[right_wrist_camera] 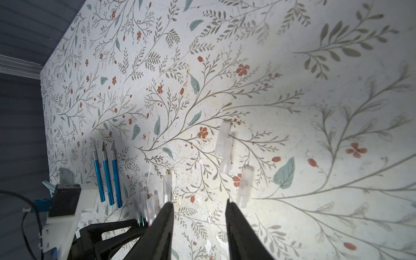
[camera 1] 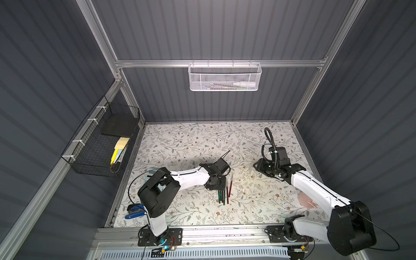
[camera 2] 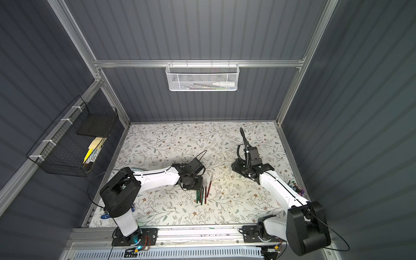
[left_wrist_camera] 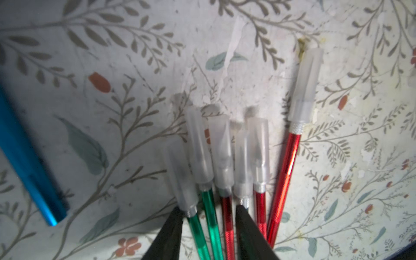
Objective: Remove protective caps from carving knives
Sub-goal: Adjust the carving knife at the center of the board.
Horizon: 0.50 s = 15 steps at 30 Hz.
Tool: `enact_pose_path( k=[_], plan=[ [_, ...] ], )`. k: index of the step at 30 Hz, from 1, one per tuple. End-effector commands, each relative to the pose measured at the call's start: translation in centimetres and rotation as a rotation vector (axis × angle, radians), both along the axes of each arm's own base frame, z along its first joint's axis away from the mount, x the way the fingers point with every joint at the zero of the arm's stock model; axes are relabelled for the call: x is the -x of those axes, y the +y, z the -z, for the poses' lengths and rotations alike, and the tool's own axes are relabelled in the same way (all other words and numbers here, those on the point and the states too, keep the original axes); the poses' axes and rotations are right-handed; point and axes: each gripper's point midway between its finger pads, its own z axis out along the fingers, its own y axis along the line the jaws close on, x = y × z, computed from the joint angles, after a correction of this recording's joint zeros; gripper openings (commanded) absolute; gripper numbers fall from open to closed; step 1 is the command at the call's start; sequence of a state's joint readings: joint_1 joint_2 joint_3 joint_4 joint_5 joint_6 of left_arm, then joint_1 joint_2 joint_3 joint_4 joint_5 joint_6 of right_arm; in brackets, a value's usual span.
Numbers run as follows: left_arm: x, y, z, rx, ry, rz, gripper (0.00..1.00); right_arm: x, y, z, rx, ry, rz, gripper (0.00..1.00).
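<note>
**Top views.** In both top views a bundle [camera 1: 223, 194] [camera 2: 202, 194] of green and red knives lies on the table [camera 1: 180, 139], with whitish caps [camera 1: 230, 178] on its far ends. The left gripper [camera 1: 220, 186] sits low over the bundle's capped end, and its own body hides its jaws. The right gripper [camera 1: 255, 166] hangs well apart from the bundle, to the robot's right of it and farther back. Any pulled-off caps are too faint to pick out here, and no bare knife shows.

**Left wrist.** The bundle holds six knives, and every one wears its cap. Five of them lie close together, and one red knife lies slightly apart at the bundle's edge. The left gripper's [left_wrist_camera: 208, 208] jaws stand apart, astride three handles, two green and one red. I cannot tell whether they pinch those handles or merely straddle them. A blue handle [left_wrist_camera: 27, 157] lies beside the bundle, its tip out of frame.

**Right wrist.** Three blue knives [right_wrist_camera: 108, 177] lie side by side just beyond the bundle [right_wrist_camera: 146, 202], with their blades bare. Three loose caps [right_wrist_camera: 222, 139] lie on the table on the bundle's opposite side. The right gripper [right_wrist_camera: 198, 202] hangs near them, released, with only bare table between its jaws.

**Finding.** In my judgement three of the nine knives are done. The six in the bundle are left, and the left gripper is placed to start on them.
</note>
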State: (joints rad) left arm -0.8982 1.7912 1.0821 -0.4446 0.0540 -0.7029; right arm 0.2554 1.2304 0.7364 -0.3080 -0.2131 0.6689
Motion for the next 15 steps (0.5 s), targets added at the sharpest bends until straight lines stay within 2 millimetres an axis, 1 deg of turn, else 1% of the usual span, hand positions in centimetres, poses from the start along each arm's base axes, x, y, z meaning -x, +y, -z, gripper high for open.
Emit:
enact_pose_path(
  k=[1, 5, 11, 15],
  plan=[
    [0.4, -0.7, 1.0, 0.004, 0.040, 0.018, 0.41, 0.2, -0.2, 0.0, 0.017, -0.002, 0.002, 0.41],
    [0.2, -1.9, 0.9, 0.036, 0.051, 0.028, 0.41, 0.1, -0.2, 0.1, 0.016, 0.003, 0.001, 0.41],
    [0.1, -3.1, 0.9, 0.062, 0.057, 0.036, 0.40, 0.1, -0.3, 0.1, 0.022, -0.001, 0.007, 0.42],
    [0.2, -3.4, 0.9, 0.063, 0.057, 0.044, 0.40, 0.1, -0.4, 0.1, 0.026, -0.002, 0.009, 0.42]
  ],
)
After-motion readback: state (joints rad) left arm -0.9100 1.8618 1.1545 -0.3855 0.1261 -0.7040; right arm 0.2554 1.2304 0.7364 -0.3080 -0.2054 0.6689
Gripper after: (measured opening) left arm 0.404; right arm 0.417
